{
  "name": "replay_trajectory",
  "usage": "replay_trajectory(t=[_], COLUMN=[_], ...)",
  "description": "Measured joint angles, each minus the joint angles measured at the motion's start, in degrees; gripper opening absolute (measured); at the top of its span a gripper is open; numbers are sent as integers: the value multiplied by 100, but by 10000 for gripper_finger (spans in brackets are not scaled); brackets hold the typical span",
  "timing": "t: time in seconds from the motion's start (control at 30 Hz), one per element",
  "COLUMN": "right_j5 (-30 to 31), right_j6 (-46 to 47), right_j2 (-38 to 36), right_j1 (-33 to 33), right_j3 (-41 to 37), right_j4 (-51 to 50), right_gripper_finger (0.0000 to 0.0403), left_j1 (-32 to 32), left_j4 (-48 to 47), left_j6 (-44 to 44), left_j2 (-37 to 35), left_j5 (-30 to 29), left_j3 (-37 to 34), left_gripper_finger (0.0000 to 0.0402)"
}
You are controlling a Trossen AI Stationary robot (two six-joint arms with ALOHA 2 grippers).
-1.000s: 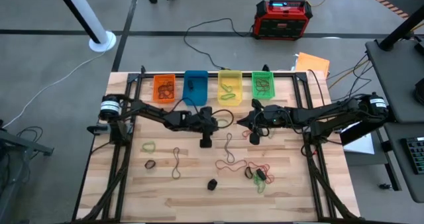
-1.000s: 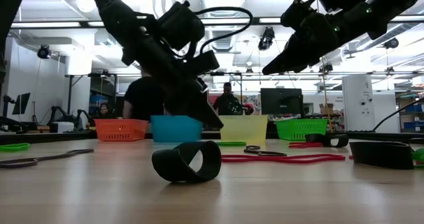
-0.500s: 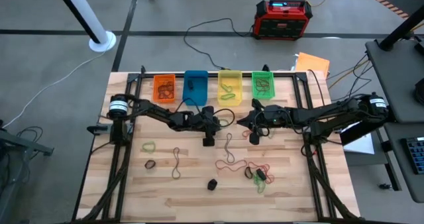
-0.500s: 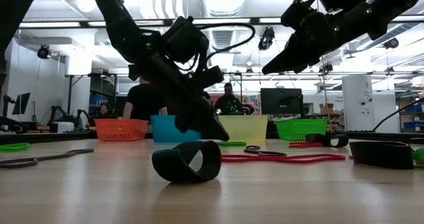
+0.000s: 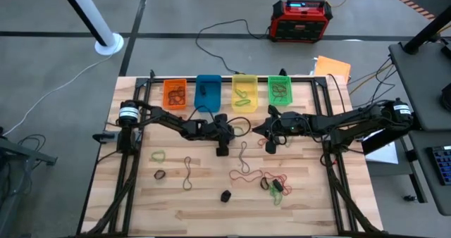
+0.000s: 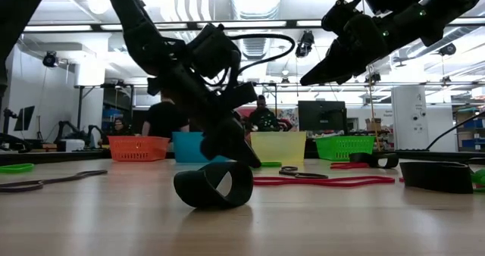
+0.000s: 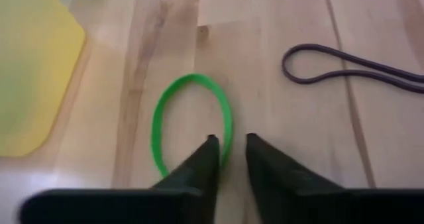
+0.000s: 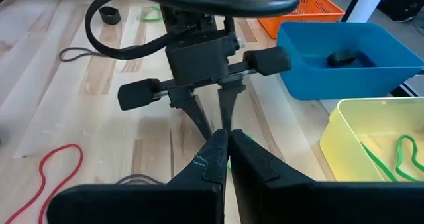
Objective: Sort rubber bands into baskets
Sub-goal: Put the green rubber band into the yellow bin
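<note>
Green band (image 7: 191, 121) straddled by left gripper (image 7: 230, 144).

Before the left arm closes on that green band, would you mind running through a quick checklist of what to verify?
1. Left gripper open: ok, a narrow gap shows between the fingers.
2. Fingers straddle the green rubber band: ok, its near edge lies at the gap between the tips in the left wrist view.
3. Fingertips down on the table: ok, they are down at the table top.
4. Right gripper clear of the pick: ok, it is shut and held well above the table.
5. Other bands clear: ok, the purple band lies apart.
6. Green basket reachable: ok, open at the far edge.
</note>
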Motion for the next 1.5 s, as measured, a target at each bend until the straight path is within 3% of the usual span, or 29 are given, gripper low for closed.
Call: replay_trajectory(t=[0.07,0.17,0.73,0.9,1.07,1.23,1.5], right_j5=[-2,-2,74,414,410,443,503], right_j6=[-3,-7,89,307,153,123,33], right_j2=[0,0,0,336,1215,2057,2883], right_j1=[0,0,-1,-2,-1,-4,-6], right_j3=[0,0,-52,124,544,1058,1726], right_j4=[2,0,19,49,39,2,-1], right_gripper_finger=[9,9,9,9,9,9,23], left_j1=[-2,-4,-330,-433,-468,-592,-667], left_j4=[-13,13,-95,-283,171,353,956], left_j6=[8,30,176,195,43,-419,-562], left_j2=[-11,-14,-921,-1718,-2994,-4167,-5430], left_j5=[35,61,195,195,60,-524,-731], left_j3=[-11,-18,-98,-272,-1101,-1937,-2939], left_gripper_finger=[15,4,0,0,0,0,0])
